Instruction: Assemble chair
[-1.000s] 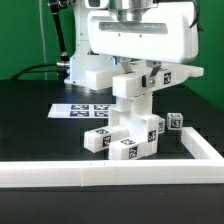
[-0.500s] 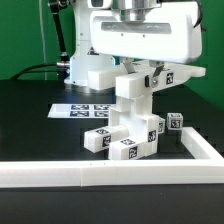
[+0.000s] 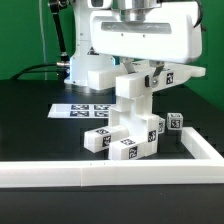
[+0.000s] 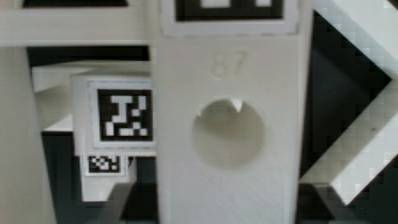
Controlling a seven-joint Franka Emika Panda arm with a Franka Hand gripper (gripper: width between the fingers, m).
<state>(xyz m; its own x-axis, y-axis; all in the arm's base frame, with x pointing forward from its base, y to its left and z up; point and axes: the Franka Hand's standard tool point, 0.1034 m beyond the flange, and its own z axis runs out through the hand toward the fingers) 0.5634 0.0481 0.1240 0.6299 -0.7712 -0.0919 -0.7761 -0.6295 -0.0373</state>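
1. The pincer (image 3: 137, 72) hangs below the arm's broad white housing, its fingertips hard to pick out against the white plastic; as far as the exterior view shows, its jaws are partly closed and clamped on the sides of a long, level white beam; in the wrist view the beam (image 4: 222, 130) fills the middle, blurred, with an oval dimple in its face; the tag at its upper end is cut off by the picture's edge.
2. The half-built chair (image 3: 125, 138) stands directly below the pincer, a cluster of tagged white blocks; the beam lies level across its top; where beam and blocks meet cannot be made out.
3. Behind the pincer, toward the exterior view's right, a tagged white piece (image 3: 168, 75) is partly hidden by the pincer and beam; what it is joined to cannot be told.
4. Below the pincer and toward the exterior view's right, a small cube (image 3: 177, 122) sits near the chair on the black table (image 3: 30, 130); the marker board (image 3: 78, 110) lies below and toward the exterior view's left, its near end covered by the chair; the long white frame (image 3: 100, 173) runs along the front, well below the pincer.
5. Against the frame from one second earlier, pincer and beam have shifted slightly toward the exterior view's right; against the one from half a second earlier, nothing shows a visible shift.
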